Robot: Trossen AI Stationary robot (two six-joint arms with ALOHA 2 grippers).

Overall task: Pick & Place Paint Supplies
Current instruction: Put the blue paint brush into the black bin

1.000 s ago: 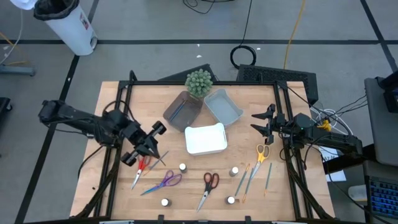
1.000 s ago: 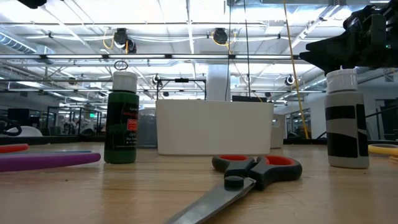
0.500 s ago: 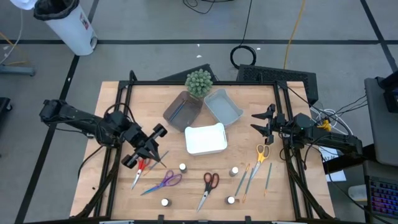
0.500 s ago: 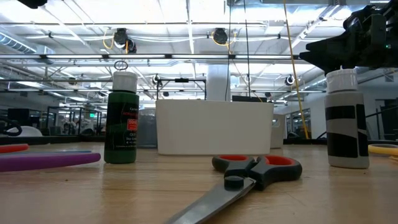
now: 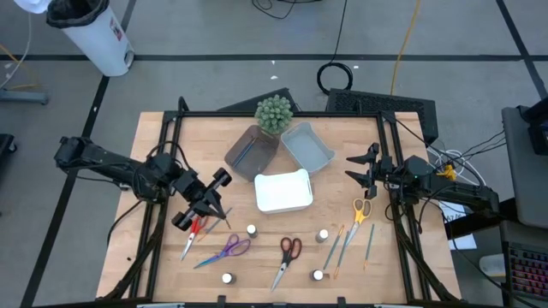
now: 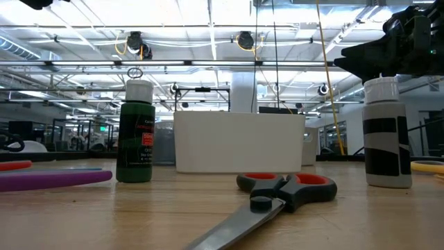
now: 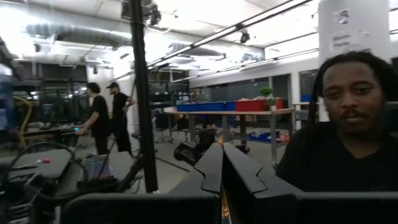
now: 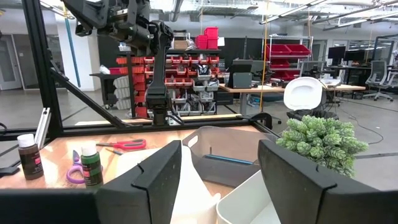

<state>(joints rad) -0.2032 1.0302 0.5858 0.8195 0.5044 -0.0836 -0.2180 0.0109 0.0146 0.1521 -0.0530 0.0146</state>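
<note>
I had the left gripper (image 5: 224,210) over the left half of the wooden table (image 5: 154,145), its two dark fingers (image 7: 211,169) clenched on a thin wooden-handled brush (image 7: 221,202), just above the red-handled scissors (image 5: 193,231). The right gripper (image 5: 353,168) waited at the table's right side, fingers (image 8: 163,173) released and holding nothing. Purple-handled scissors (image 5: 227,250) and a second red-handled pair (image 5: 288,255) lay near the front edge, among small white-capped dark bottles (image 5: 252,231). Yellow-handled scissors (image 5: 360,211) and loose brushes (image 5: 347,241) lay on the right. One blue-handled brush (image 5: 247,151) rested inside the brown rectangular tray (image 5: 265,154).
</note>
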